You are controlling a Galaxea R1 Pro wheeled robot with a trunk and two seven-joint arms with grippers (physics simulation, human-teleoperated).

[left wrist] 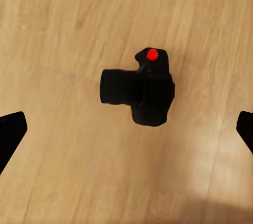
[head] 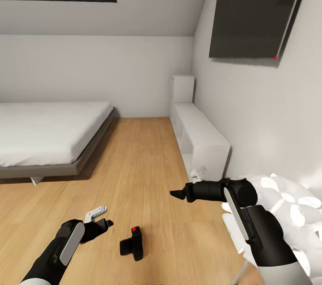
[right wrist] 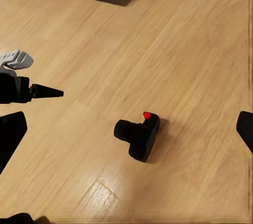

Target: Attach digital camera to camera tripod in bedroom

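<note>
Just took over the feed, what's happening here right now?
The small black digital camera with a red button lies on the light wood plank floor of the bedroom, between the two arms, held by nothing. The left gripper hovers beside it, jaws open, its wrist view looking straight down on the camera. The right gripper hangs farther off, also empty, jaws open. A grey-framed bed with a white mattress and a low white shelf unit stand beyond.

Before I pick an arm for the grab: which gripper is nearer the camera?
Left. The left gripper hovers just beside the camera on the floor, jaws open. The right gripper is farther off, higher and to the camera's other side.
</note>
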